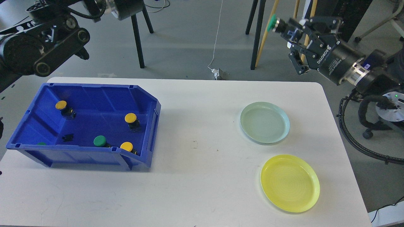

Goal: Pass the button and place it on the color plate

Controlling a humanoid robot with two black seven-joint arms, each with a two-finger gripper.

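Observation:
My right gripper [288, 30] is high above the table's far right edge, shut on a green button [271, 22] whose cap points left. Below it on the table are a pale green plate [264, 122] and a yellow plate [289, 183], both empty. A blue bin [148, 126] at the left holds three yellow buttons [130, 118], [61, 105], [126, 146] and a green button [99, 141]. My left arm [41, 47] rises at the top left; its gripper is beyond the top edge.
A small black part [67, 137] and a sliver of another green cap [41, 143] lie in the bin. The white table [202, 176] ends at rounded corners on the right. Chair and stand legs [139, 47] stand on the floor behind.

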